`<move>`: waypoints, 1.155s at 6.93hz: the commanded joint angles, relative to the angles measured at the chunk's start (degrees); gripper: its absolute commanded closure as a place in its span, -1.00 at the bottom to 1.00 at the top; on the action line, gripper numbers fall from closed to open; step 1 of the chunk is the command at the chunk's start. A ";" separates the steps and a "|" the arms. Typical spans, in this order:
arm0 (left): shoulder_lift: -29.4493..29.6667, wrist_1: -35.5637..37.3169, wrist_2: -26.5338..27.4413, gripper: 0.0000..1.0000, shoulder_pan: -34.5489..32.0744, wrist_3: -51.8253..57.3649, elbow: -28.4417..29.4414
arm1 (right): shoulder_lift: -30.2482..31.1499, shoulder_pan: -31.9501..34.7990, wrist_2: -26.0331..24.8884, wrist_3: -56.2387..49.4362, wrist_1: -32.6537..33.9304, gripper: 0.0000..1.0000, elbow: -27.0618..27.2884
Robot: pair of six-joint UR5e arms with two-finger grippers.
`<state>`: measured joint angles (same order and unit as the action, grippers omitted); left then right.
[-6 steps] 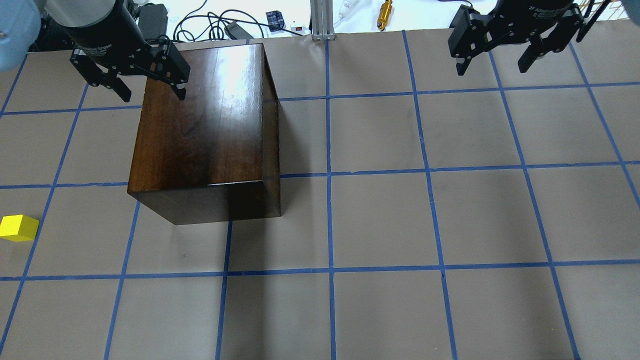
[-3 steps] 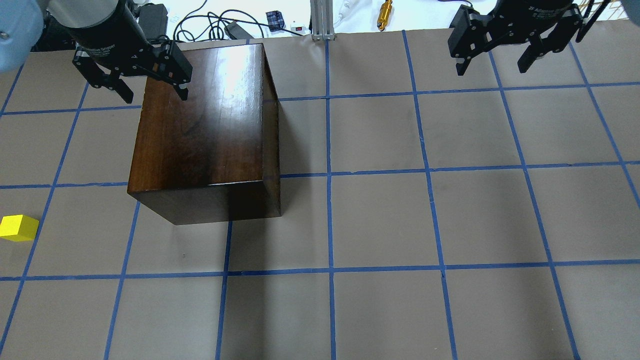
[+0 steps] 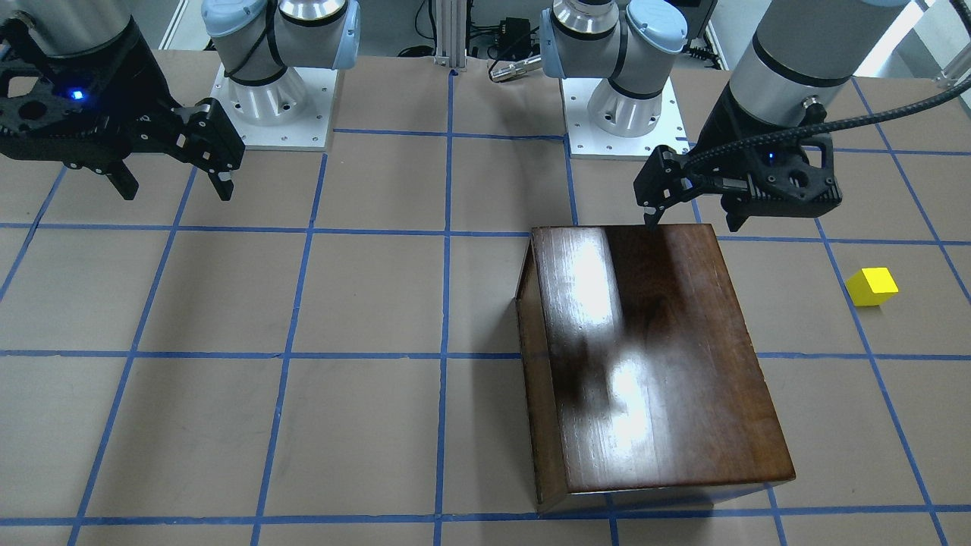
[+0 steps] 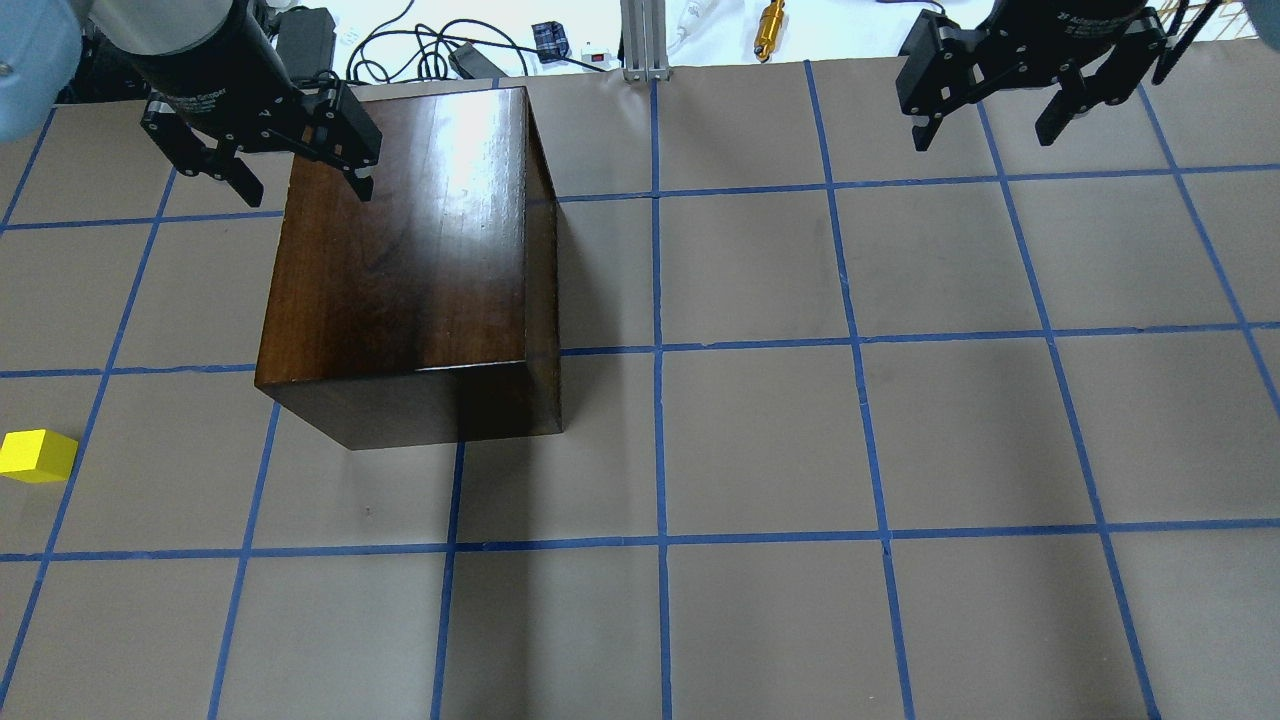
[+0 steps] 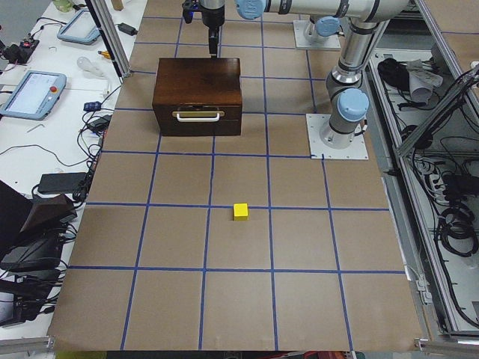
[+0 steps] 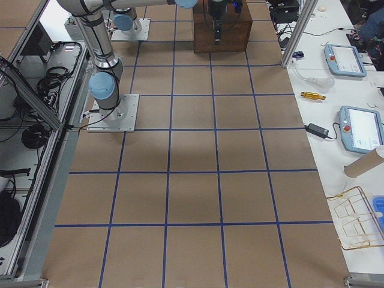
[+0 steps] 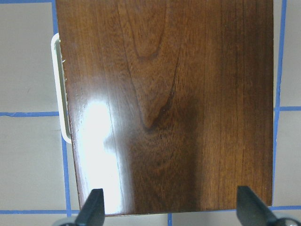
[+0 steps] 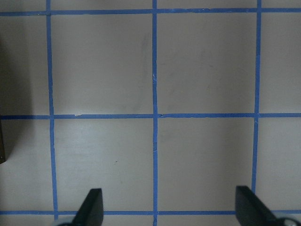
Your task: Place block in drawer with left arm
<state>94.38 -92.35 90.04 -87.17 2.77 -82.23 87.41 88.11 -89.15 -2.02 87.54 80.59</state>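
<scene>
Hovering released, with fingers spread wide and nothing grasped, the left end effector [image 4: 303, 192] is held above one edge of the dark wooden box [image 4: 400, 260]. The drawer [image 5: 197, 120] is seen shut. The block [image 4: 38, 455] is found on the surface [image 4: 760, 440], well apart from that end effector. The right end effector [image 4: 985, 138] is likewise released.

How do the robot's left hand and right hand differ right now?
The left hand hovers over one edge of the wooden box; the right hand hovers over the table, apart from the box. A ribbed black cable runs to the left hand; a black cable shows at the right hand too. Both are open and empty.
</scene>
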 commanded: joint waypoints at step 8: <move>0.37 1.38 -4.44 -1.00 7.31 4.75 -1.45 | 0.04 0.04 0.03 0.00 0.00 -1.00 0.00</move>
<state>94.29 -90.91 85.22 -84.27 4.28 -84.23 87.39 88.15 -89.16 -2.02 87.54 80.60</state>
